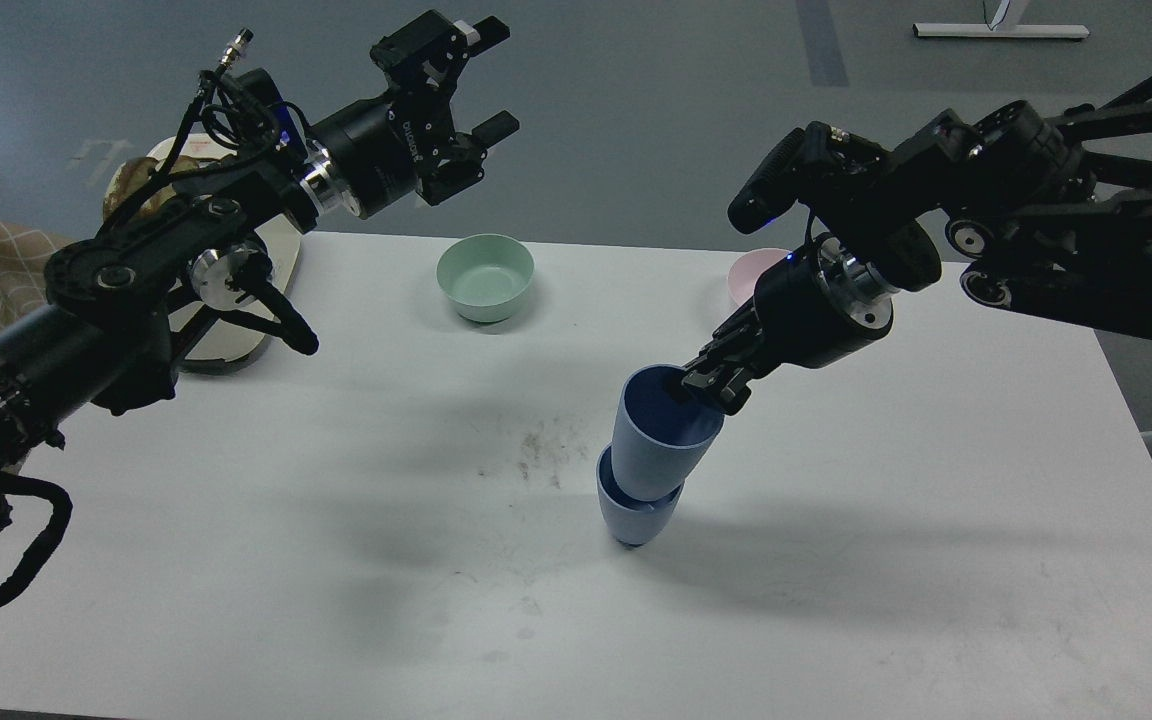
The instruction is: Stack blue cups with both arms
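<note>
Near the middle of the white rectangular table (336, 560), the 2 matte light-blue tapered cups sit one inside the other. The lower blue cup (636, 515) stands upright on its rounded narrow base, and the upper blue cup (658, 440) is nested into its mouth, tilted slightly toward the right, its darker blue interior showing.

The right gripper (711, 385) of the black jointed right arm (1036, 230) reaches down from the upper right and pinches the right side of the upper cup's rim, 1 finger dipping inside the mouth and the other against the outer wall, so its fingers are clamped on that cup.

The left gripper (481, 80) at the end of the black left arm (136, 270) is raised well above and behind the table's far edge, well apart from the cups. Its 2 fingers stand clearly apart with nothing between them.

At the table's far side rests a shallow pale-green round bowl (485, 277), upright. A pink bowl (748, 272) lies further right, mostly hidden behind the right arm's wrist. A cream-coloured flat board (271, 300) sits at the table's far left corner, partly covered by the left arm. Faint dark smudges (541, 455) mark the tabletop just left of the stacked cups.
</note>
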Tool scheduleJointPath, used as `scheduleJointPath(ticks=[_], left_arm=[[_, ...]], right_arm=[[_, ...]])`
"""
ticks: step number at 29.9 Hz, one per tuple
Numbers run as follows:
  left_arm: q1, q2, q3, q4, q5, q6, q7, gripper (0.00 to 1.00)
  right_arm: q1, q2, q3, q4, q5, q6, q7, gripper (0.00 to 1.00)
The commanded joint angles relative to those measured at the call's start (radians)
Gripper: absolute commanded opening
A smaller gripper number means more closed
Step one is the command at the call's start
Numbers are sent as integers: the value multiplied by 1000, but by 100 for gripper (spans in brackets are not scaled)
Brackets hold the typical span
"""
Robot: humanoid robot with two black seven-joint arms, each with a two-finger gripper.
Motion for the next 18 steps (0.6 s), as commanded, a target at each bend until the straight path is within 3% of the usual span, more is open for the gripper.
scheduleJointPath(ticks=[1, 4, 5, 6, 7, 8, 10, 14, 16, 18], left_arm=[[0, 0, -1, 0, 0, 0, 0, 97], [-2, 0, -1, 0, 0, 0, 0, 97], [-2, 0, -1, 0, 0, 0, 0, 97], [-2, 0, -1, 0, -1, 0, 0, 97], [-2, 0, -1, 0, 0, 0, 0, 97], [-2, 0, -1, 0, 0, 0, 0, 97], [-2, 0, -1, 0, 0, 0, 0, 97], [-2, 0, -1, 0, -1, 0, 0, 97], [-2, 0, -2, 0, -1, 0, 0, 97], [-3, 0, -1, 0, 0, 0, 0, 97]], right_arm=[[0, 11, -1, -3, 1, 0, 0, 0], [0, 11, -1, -3, 1, 0, -2, 0], [0, 11, -1, -3, 1, 0, 0, 6], [0, 11, -1, -3, 3, 0, 0, 19], [-2, 11, -1, -3, 4, 0, 0, 26], [0, 9, -1, -3, 4, 0, 0, 32], [0, 9, -1, -3, 4, 0, 0, 35], [0, 5, -1, -3, 33, 0, 0, 70], [4, 1, -1, -5, 47, 0, 0, 78], [14, -8, 8, -8, 70, 0, 0, 95]])
